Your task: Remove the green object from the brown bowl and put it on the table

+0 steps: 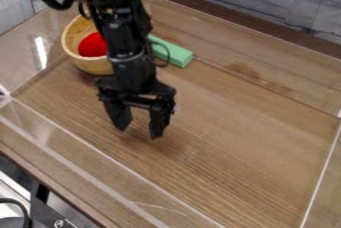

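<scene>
The green object (173,53) is a flat light-green block lying on the table (253,113), just right of the brown bowl (67,51); the arm hides its left end. The bowl stands at the back left and holds a red round object (91,45). My gripper (139,121) points straight down over bare tabletop in front of the bowl and the block. Its jaws are open, nothing is between the fingers, and it is well apart from both.
Low clear plastic walls (80,162) run along the table's front and side edges. A grey plank wall rises behind the back edge. The black arm stands between the bowl and the green block.
</scene>
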You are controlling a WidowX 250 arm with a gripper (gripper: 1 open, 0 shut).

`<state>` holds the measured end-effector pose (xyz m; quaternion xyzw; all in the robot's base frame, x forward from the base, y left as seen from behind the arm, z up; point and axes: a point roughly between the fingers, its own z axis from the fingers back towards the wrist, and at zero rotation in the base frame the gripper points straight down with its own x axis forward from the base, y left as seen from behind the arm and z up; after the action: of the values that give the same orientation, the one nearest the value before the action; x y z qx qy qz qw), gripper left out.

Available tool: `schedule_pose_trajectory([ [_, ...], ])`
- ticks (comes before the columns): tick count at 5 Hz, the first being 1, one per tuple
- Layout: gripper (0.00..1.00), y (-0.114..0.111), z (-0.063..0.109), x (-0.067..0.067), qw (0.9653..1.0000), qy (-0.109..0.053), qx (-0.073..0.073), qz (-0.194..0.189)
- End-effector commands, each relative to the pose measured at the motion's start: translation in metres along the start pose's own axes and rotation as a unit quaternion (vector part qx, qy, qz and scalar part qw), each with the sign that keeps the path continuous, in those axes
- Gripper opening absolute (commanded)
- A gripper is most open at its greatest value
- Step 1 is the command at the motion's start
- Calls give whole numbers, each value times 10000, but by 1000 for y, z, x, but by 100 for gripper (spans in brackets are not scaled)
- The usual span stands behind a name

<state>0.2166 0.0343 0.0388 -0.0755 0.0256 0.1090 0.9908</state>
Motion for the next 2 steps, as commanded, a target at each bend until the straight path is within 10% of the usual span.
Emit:
schedule_pose_trajectory([
  [1, 100, -7, 18, 9, 9995, -293, 33, 55],
  [2, 0, -5, 17, 20, 9996, -279, 65, 67],
])
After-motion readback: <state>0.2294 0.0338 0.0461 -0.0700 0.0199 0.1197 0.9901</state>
